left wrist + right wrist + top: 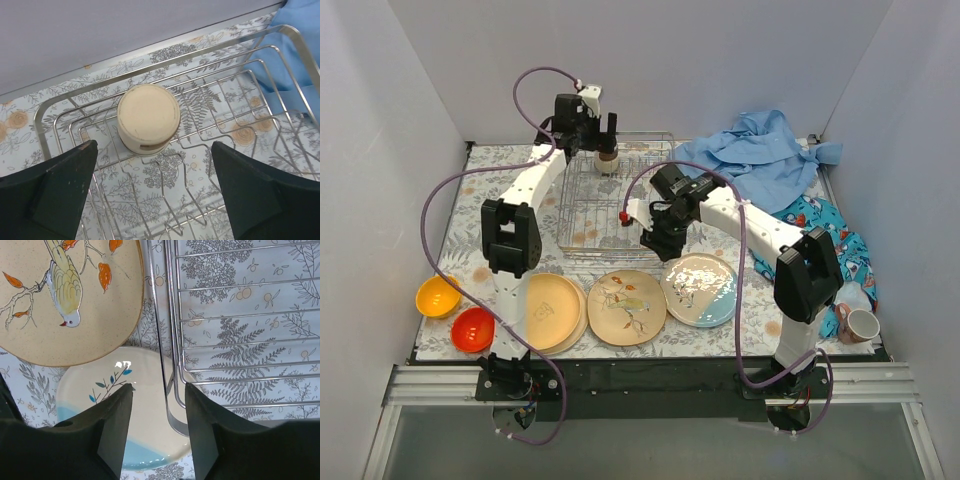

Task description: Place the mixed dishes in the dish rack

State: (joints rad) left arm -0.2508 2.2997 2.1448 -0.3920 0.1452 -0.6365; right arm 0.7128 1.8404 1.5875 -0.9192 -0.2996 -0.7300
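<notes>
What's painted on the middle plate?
The plate shows a yellow bird and orange leaves; best in the right wrist view.

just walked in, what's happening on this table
Two robot arms are loading dishes into a wire dish rack. The left tool hangs open above a cream cup that stands upside down in the rack. The right tool is open over the rack's near edge and the cream-and-blue plate. The other plates, bowls and mug lie outside the rack.

The silver wire dish rack [582,215] lies at 12 o'clock, a cream cup [608,160] bottom-up in its far end. At 6 o'clock, flat: yellow-tan plate [552,310], bird plate [626,307], cream-and-blue plate [700,290]. Orange bowl [437,296] and red bowl [473,329] at 8 o'clock, white mug [860,325] at 4.
</notes>
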